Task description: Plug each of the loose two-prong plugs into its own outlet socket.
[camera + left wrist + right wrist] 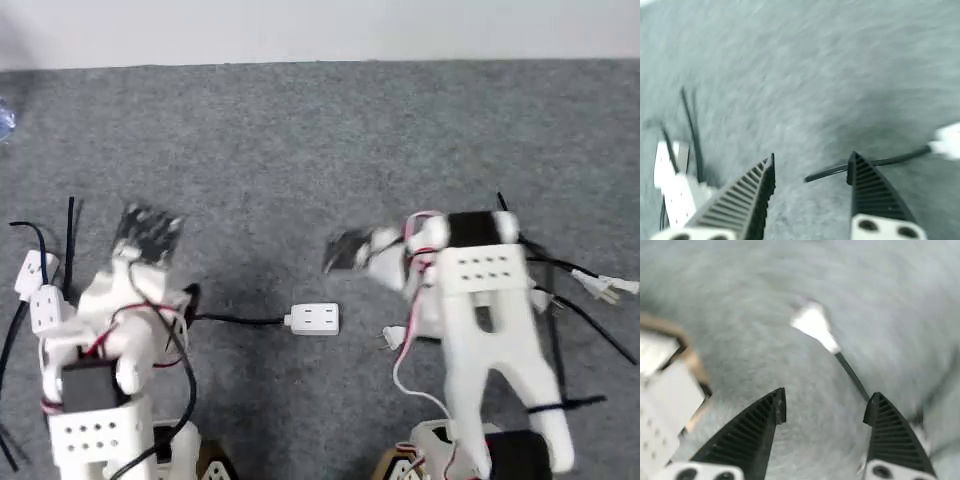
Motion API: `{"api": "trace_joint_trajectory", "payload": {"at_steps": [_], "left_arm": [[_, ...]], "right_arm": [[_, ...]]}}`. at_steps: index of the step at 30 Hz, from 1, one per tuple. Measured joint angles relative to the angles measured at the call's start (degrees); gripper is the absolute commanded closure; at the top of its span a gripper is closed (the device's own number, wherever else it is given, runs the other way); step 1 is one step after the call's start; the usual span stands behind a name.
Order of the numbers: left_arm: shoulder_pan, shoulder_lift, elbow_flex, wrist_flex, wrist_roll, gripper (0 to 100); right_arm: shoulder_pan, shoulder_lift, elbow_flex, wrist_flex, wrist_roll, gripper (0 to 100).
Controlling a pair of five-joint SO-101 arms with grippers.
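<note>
High view shows the job barely started, by my reading: the outlet socket (312, 318) lies on the grey table (300, 150) between the 2 arms, its slots bare, and its black cord (240, 321) runs toward the left arm. A loose plug (392, 338) lies just beside the right arm, and a second plug (602, 287) lies well out on that arm's far side. 2 white blocks (45, 308) sit beside the left arm; plug or socket, I cannot tell. The left gripper (811, 157) and right gripper (827, 392) both hang with jaws spread, holding nothing. Every plug is yet to be seated.
</note>
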Motion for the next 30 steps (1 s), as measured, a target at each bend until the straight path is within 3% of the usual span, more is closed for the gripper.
{"api": "trace_joint_trajectory", "payload": {"at_steps": [4,8,16,24,30], "left_arm": [[-7.6,-8.2,17.9,-8.4,0.0,78],[-9.4,-16.0,29.2,-11.5,0.0,78],[-9.6,-27.0,36.4,-12.0,0.0,78],[-9.7,-29.9,37.3,-12.0,0.0,78],[-9.7,-29.9,37.5,-12.0,0.0,78]], "right_arm": [[-1.1,0.0,3.4,-4.3,1.1,57.3],[-1.1,0.0,9.3,-11.3,4.4,57.1],[-1.0,4.2,15.6,-20.7,14.5,57.1],[4.9,12.9,15.6,-25.6,24.9,57.4],[5.3,18.0,15.6,-27.0,27.6,66.4]]}}
